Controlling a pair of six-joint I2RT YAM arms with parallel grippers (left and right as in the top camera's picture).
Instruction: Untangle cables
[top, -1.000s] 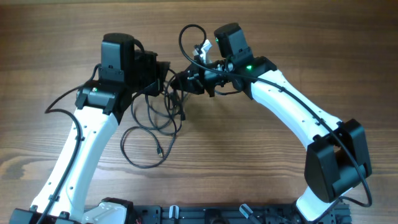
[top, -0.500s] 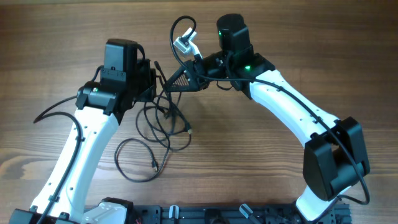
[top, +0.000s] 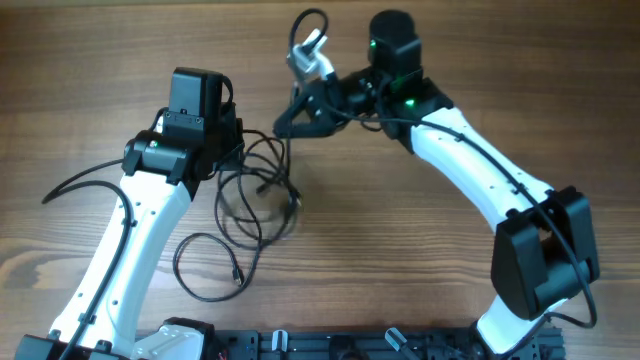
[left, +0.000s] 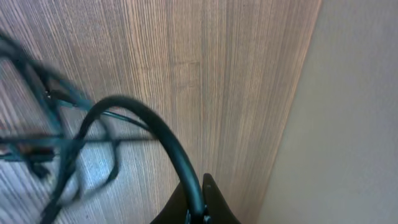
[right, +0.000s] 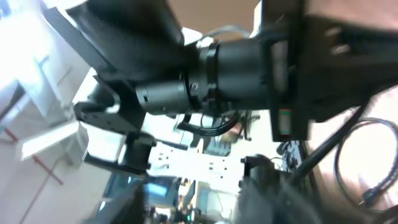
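The cables (top: 256, 190) are a tangle of thin black cords on the wood between the arms. One loop with a small plug trails toward the front left (top: 208, 270). My left gripper (top: 238, 140) is shut on a black cord (left: 163, 134), which arcs out of the closed fingertips (left: 198, 208) toward the blurred tangle. My right gripper (top: 293, 115) hovers at the tangle's far right side. In the blurred right wrist view its jaws stand apart with nothing between them (right: 199, 202). A curl of its own cable rises just above that gripper.
The wooden table (top: 400, 250) spreads in front of the tangle. A black base rail (top: 330, 345) runs along the near edge. The thick arm cable (top: 75, 180) sweeps out to the left. The right wrist view is filled by a black arm housing (right: 236, 68).
The right gripper has risen and its jaws have parted. Its own cable moved with it. The tangle and its front loop slid left as the left gripper kept its hold.
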